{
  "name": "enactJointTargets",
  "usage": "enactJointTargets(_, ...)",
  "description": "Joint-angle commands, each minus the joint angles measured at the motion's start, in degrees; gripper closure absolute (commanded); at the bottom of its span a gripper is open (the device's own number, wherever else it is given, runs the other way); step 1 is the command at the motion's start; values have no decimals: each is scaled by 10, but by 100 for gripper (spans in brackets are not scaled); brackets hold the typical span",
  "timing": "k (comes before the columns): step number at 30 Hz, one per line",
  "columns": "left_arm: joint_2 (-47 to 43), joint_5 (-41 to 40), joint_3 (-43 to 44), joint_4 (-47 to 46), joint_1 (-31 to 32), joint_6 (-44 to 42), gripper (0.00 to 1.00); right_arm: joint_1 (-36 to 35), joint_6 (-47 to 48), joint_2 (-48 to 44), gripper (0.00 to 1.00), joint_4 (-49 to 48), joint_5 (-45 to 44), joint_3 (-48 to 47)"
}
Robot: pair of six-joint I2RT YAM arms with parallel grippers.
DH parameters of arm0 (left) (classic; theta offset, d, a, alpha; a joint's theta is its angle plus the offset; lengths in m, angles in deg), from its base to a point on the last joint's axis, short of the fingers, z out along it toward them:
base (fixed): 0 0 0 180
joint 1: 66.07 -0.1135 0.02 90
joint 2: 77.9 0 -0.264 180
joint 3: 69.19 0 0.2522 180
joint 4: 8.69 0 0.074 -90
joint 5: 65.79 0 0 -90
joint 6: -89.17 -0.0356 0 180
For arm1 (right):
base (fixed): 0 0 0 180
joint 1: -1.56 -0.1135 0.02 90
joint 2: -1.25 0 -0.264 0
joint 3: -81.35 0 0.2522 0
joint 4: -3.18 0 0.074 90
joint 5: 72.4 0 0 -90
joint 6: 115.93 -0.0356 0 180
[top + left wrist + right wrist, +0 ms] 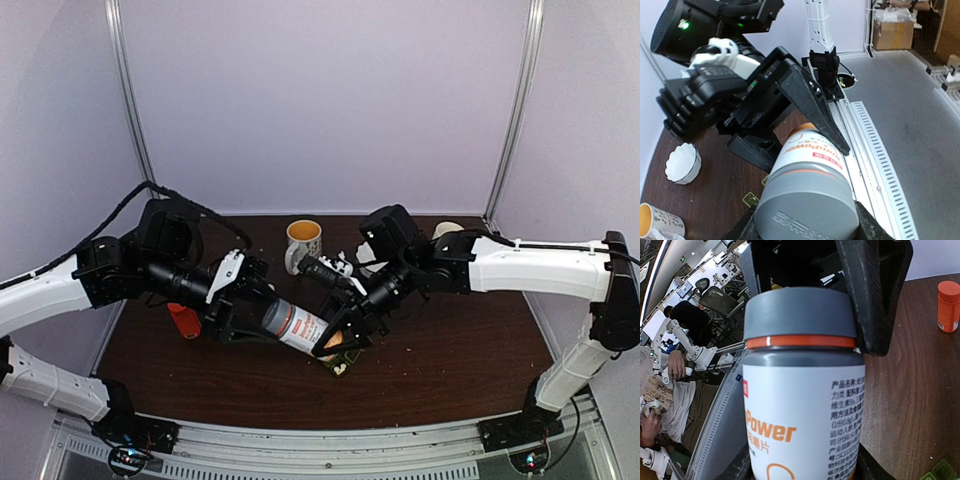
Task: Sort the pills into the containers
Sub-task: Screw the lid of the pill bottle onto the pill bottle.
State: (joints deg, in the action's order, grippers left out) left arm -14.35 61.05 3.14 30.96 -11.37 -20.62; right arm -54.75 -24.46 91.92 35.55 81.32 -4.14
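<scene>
Lengthwise, pill bottle (297, 326) between both arms' jaws.

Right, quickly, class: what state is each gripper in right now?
Left gripper: fingers closed on the bottle, at its grey cap.
Right gripper: fingers closed on the same bottle, at its white body.

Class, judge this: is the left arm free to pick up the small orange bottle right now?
Probably not yet. The orange bottle stands close beside the left gripper, but that gripper is closed on the grey cap of the white bottle, which the right gripper also holds.
</scene>
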Motion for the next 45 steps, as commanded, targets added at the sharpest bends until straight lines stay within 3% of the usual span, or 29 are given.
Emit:
enactJointTargets(1,22,-40,18,69,24,-249,99,1,-34,-3,100,-32,116,-27)
enactJointTargets(5,39,-46,44,121,28,-316,98,0,28,4,100,35,115,-44)
enactJointTargets(13,17,-171,19,84,72,-423,89,0,91,19,100,105,144,-61)
enactJointTargets(14,13,-186,13,72,76,-430,82,1,102,20,100,117,138,-65)
enactJointTargets(16,1,-205,-4,31,77,-412,53,3,125,24,100,150,116,-77)
enactJointTargets(17,-7,-207,-14,8,77,-385,40,5,135,25,100,167,105,-82)
enactJointTargets(18,-19,-208,-25,-19,77,-362,32,6,140,24,100,179,91,-86)
enactJointTargets(22,-66,-202,-79,-76,73,-255,16,12,161,10,100,214,34,-86)
enactJointTargets(24,-93,-199,-106,-97,71,-200,3,15,160,0,100,211,6,-78)
enactJointTargets(27,-132,-220,-142,-149,70,-75,2,16,141,-23,100,182,-62,-61)
enactJointTargets(29,-152,-283,-152,-186,69,72,2,14,121,-50,100,146,-129,-38)
enactJointTargets(32,-155,-356,-122,-170,64,288,2,4,112,-101,100,75,-274,10)
enactJointTargets(37,-88,-250,-54,-121,32,462,2,-13,132,-165,100,13,-432,70)
enactJointTargets(38,-22,-114,-16,-118,-14,561,3,-33,164,-192,100,-7,-509,90)
enactJointTargets(39,-9,-84,-14,-134,-24,586,3,-37,172,-200,100,-12,-521,96)
enactJointTargets(45,22,-26,-1,-203,-32,677,3,-59,210,-235,100,-46,-569,130)
